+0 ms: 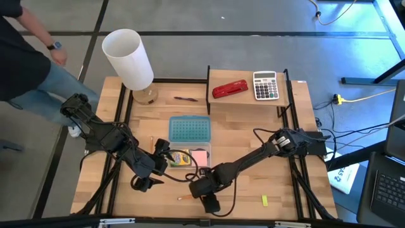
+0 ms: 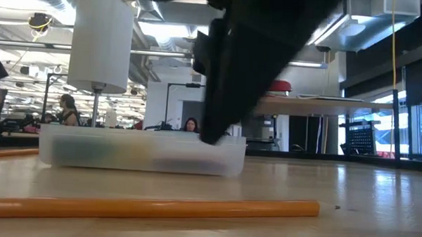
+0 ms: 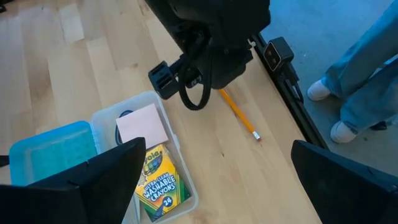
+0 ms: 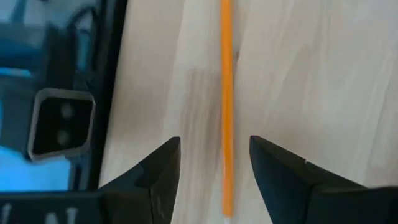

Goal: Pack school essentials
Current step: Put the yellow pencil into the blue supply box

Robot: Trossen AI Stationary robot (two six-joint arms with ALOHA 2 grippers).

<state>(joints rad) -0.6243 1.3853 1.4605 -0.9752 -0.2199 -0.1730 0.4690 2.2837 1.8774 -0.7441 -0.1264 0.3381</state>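
An orange pencil (image 4: 227,93) lies flat on the wooden table near its front edge (image 1: 185,197). My right gripper (image 4: 214,152) hangs over it, open, one finger on either side of the shaft with a gap on both sides; it also shows from above (image 1: 202,195). A clear box (image 1: 190,158) holds the green-yellow crayon box (image 3: 158,183) and the pink sticky-note pad (image 3: 143,124). My left gripper (image 1: 144,177) waits wide open left of the box. A second pencil (image 1: 152,140), a yellow block (image 1: 265,200) and a dark-red pen (image 1: 185,98) lie loose on the table.
A blue lid (image 1: 190,130) lies behind the clear box. A raised shelf at the back right carries a red stapler (image 1: 230,88) and a grey calculator (image 1: 266,85). A white lamp (image 1: 130,60) stands at the back left. A person's legs (image 3: 360,81) show beyond the table's edge.
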